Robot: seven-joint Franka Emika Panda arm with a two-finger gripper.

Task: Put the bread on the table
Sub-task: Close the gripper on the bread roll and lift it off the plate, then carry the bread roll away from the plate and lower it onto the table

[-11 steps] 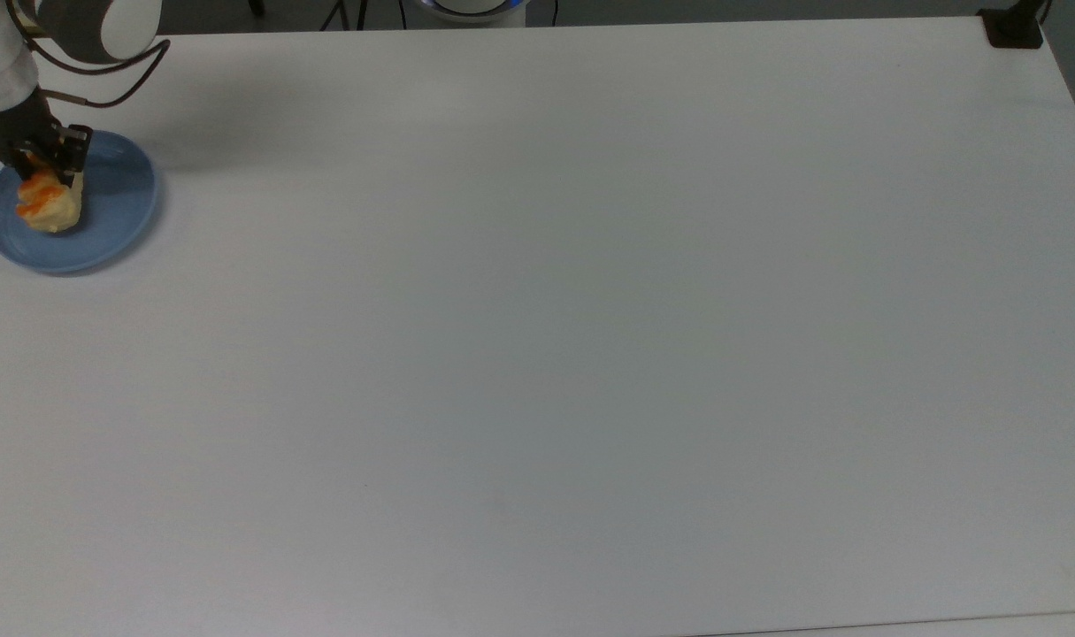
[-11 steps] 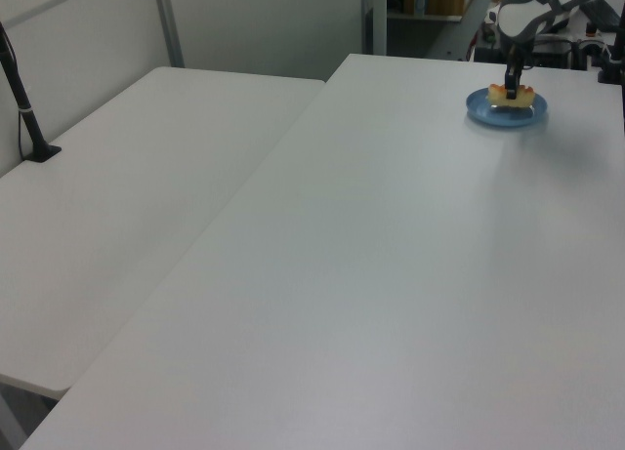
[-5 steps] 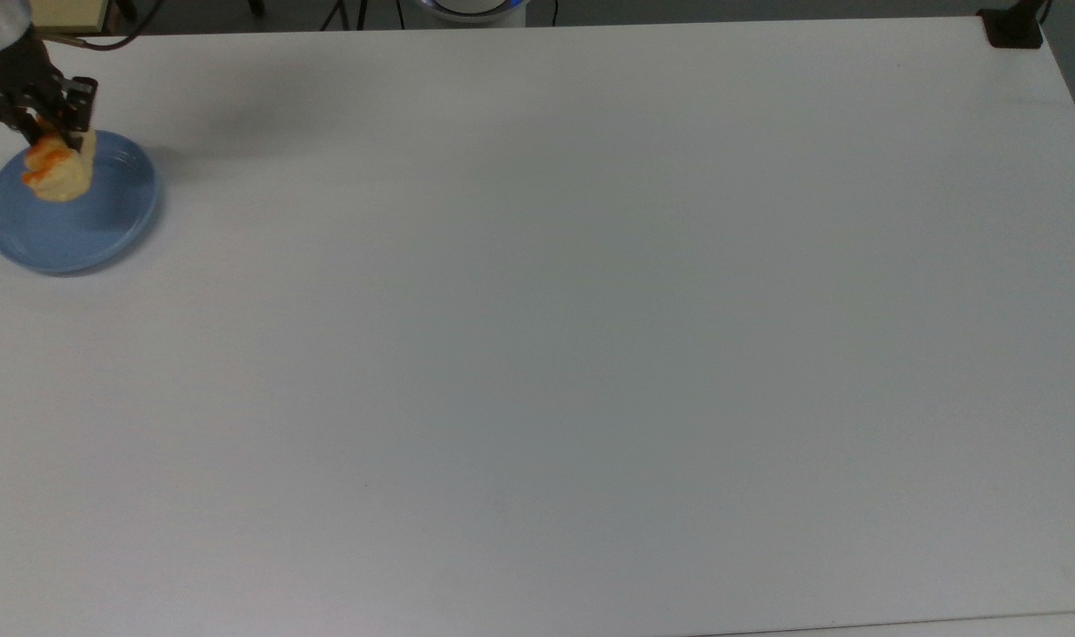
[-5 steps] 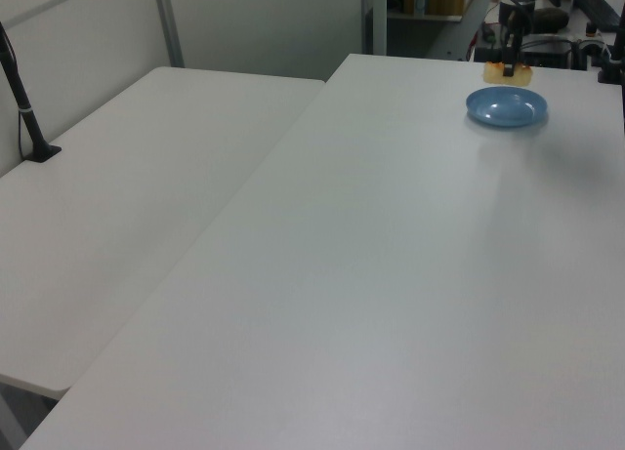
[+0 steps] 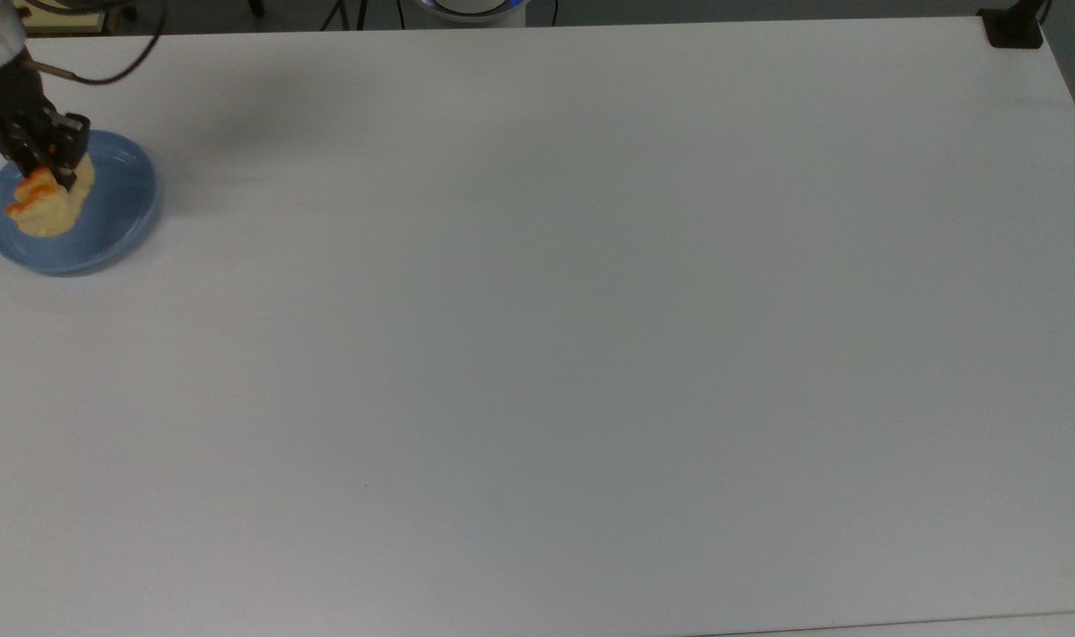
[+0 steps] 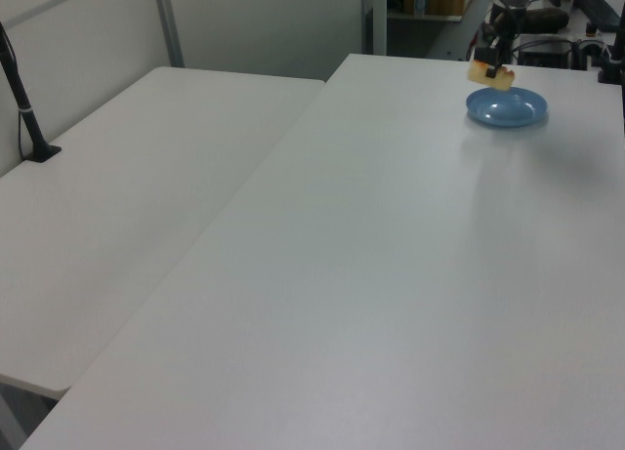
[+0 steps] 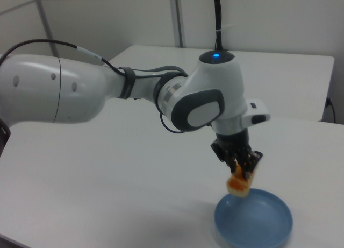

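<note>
- My fingers (image 7: 243, 170) are clamped on the bread (image 7: 237, 184), holding it by its upper end so it hangs below them.
- In the right view the bread is clear of the blue plate (image 7: 258, 226), lifted above the plate's rim on the right view's left.
- In the left view the bread (image 6: 490, 74) hangs above the plate (image 6: 513, 109), at its far edge on the left view's left.
- From the top view the bread (image 5: 46, 205) overlaps the plate (image 5: 117, 221), which sits near the white worktop's (image 5: 590, 310) far corner on the top view's left.
</note>
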